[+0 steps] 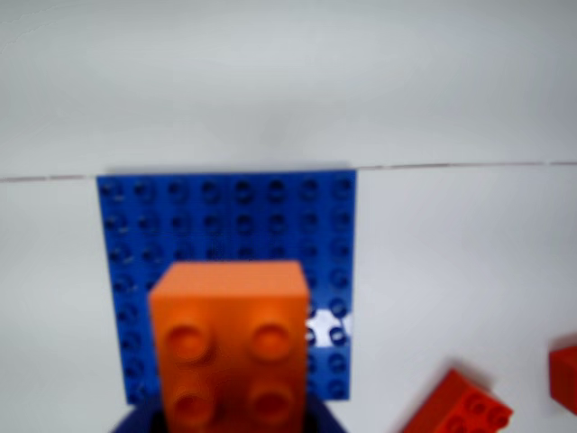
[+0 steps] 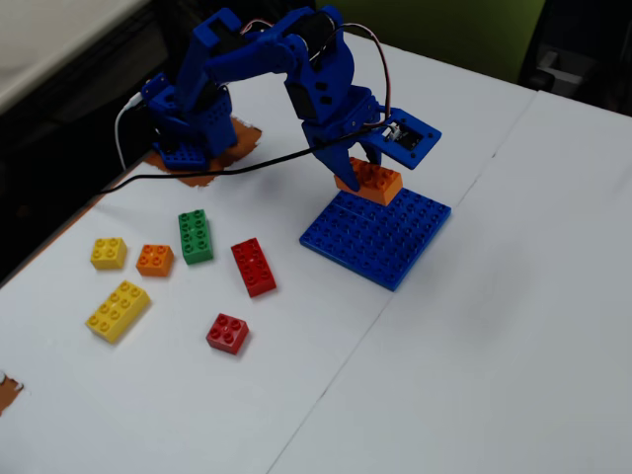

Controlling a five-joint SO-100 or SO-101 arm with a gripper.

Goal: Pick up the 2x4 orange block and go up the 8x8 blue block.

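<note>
My blue gripper (image 2: 361, 168) is shut on the 2x4 orange block (image 2: 371, 184) and holds it at the far left edge of the 8x8 blue block (image 2: 390, 247). The brick does not touch the plate. In the wrist view the orange block (image 1: 230, 338) fills the bottom centre with four studs showing, the rest hidden. The blue baseplate (image 1: 225, 221) lies behind and under it. Only the dark blue jaw tips of the gripper (image 1: 230, 426) show, on either side of the brick at the bottom edge.
On the table left of the plate lie a red 2x4 brick (image 2: 254, 267), a red square brick (image 2: 227, 333), a green brick (image 2: 196, 236), a small orange brick (image 2: 155, 259), and two yellow bricks (image 2: 118, 309). Red bricks (image 1: 460, 406) show at the wrist view's lower right.
</note>
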